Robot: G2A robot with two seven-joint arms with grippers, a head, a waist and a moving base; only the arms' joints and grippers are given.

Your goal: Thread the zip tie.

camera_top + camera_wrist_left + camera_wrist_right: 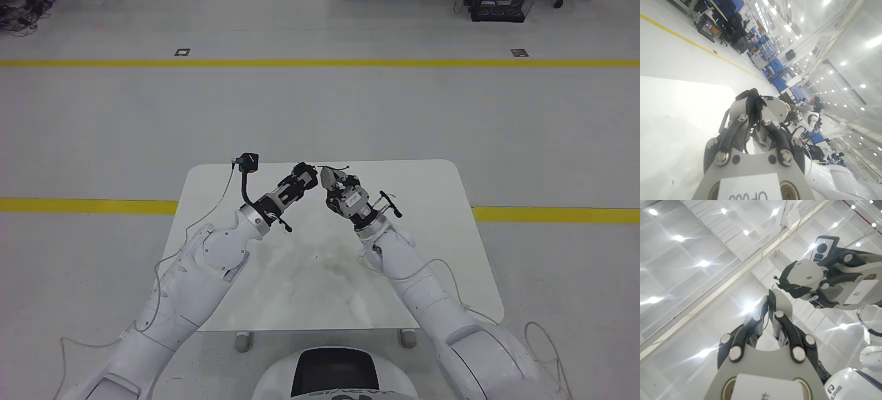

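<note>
Zip tie (775, 277): thin black strand, held aloft over the table (430, 260). Right jaws: together, pinched on the strand. Left jaws: apparently clamped on the head end. Hazards, as judged: tail missing the small slot through slight misalignment; strand buckling or slipping if pushed.

A white, round-cornered surface (440, 215) stands on a pale floor (320, 110) with yellow lines; faint smudges mark its top.
</note>
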